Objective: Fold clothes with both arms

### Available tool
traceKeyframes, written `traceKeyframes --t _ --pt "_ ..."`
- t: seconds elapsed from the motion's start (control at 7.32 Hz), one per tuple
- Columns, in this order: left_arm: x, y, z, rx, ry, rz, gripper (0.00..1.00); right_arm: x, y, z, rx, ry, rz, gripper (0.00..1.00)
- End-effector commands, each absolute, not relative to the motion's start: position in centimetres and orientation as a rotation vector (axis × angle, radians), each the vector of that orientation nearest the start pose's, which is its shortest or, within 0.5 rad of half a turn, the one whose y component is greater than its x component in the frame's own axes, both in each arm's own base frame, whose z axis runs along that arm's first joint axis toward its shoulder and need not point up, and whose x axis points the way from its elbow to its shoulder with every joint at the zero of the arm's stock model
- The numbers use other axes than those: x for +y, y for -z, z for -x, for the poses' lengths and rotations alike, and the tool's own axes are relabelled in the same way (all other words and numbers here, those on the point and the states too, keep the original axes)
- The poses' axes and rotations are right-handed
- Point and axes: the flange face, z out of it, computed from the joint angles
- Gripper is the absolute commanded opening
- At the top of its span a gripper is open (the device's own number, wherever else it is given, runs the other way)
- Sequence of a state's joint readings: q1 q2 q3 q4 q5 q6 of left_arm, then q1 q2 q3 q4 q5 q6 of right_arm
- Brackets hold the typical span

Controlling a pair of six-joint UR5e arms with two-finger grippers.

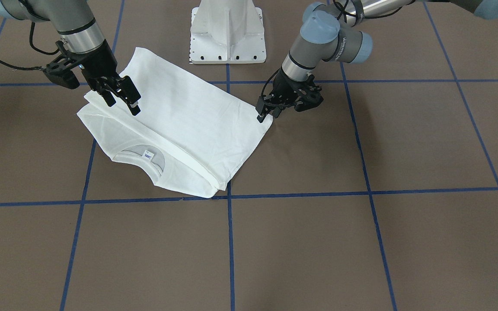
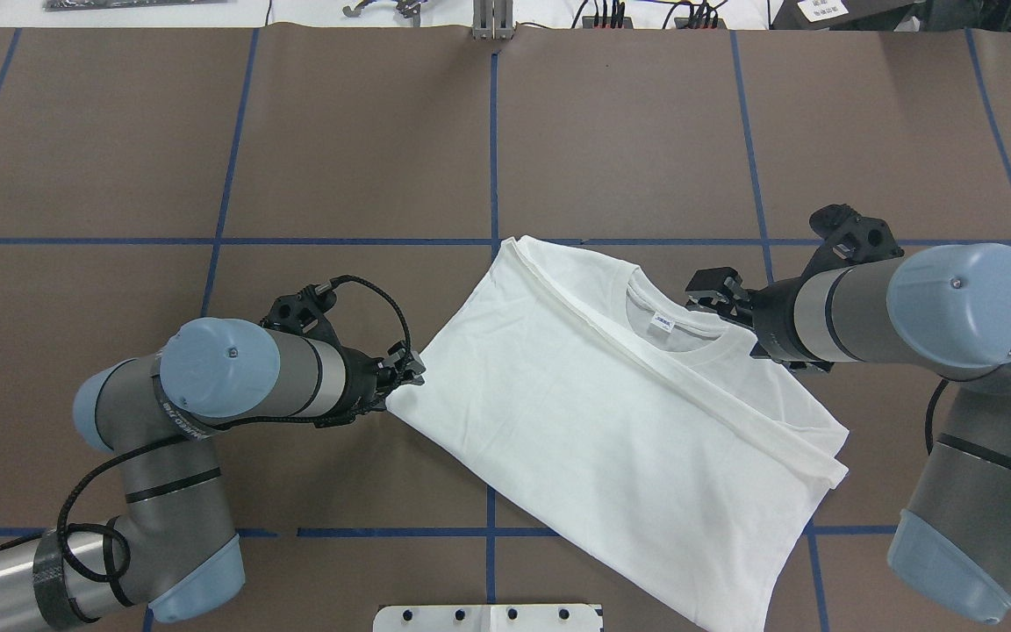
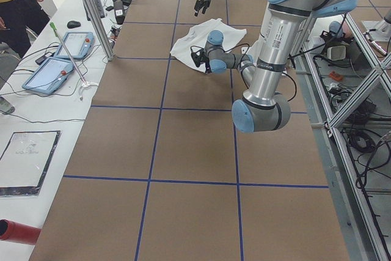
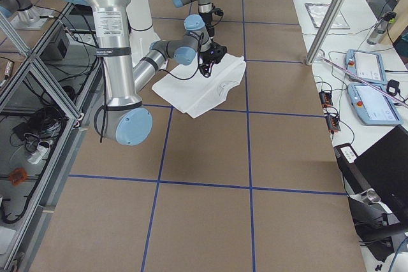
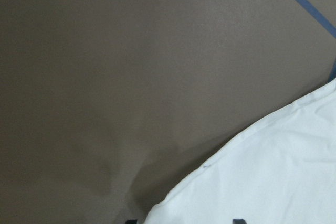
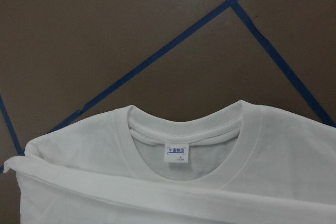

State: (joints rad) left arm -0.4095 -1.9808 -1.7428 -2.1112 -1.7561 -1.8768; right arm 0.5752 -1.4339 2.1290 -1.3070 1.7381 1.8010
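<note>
Brown worktop [image 2: 119,132] fills the overhead view, marked into large squares by blue tape lines [image 2: 492,158].

On the left, the left arm [image 2: 233,369] reaches in low. Its left tool [image 1: 268,114] sits right at one corner of the shirt. The wrist camera shows the two fingertips spread well apart, so the tool is released, with the shirt's hemmed edge lying between them.

At the centre lies the white shirt [image 2: 611,439], flat on the worktop and skewed to the tape grid. One side is folded across the body, leaving a long straight ridge. The ribbed round collar [image 2: 690,344] faces up on the far right part, with a small white label [image 2: 663,324] inside it.

On the right, the right arm [image 2: 892,307] comes in over the shirt. The right tool [image 1: 123,108] hangs above the cloth beside the collar, fingers apart and gripping nothing.

At the near edge, a white pedestal base [image 2: 488,617] shows.
</note>
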Motion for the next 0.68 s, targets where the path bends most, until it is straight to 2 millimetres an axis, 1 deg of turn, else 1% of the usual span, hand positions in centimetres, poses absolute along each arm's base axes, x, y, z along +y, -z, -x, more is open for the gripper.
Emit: traceKeyframes --t 0.0,0.14,0.27,0.41,0.55 --pt "-35.4 -29.3 -52.9 1.128 0.536 0.11 0.51 -36.9 -30.9 35.4 -0.985 -0.662 -0.013 1.0" --pt "-35.2 -28.4 -53.0 1.077 0.542 0.117 0.53 -36.9 -30.9 35.5 -0.985 -0.662 -0.013 1.0" --pt "-34.6 -28.5 -52.9 1.05 0.541 0.122 0.54 -36.9 -30.8 35.5 -0.986 -0.661 -0.014 1.0" --pt "-34.3 -29.0 -52.8 1.04 0.54 0.125 0.55 -37.0 -31.0 35.6 -0.982 -0.662 -0.013 1.0" --pt "-34.2 -28.8 -53.0 1.041 0.538 0.127 0.55 -37.1 -31.0 35.6 -0.981 -0.664 -0.013 1.0"
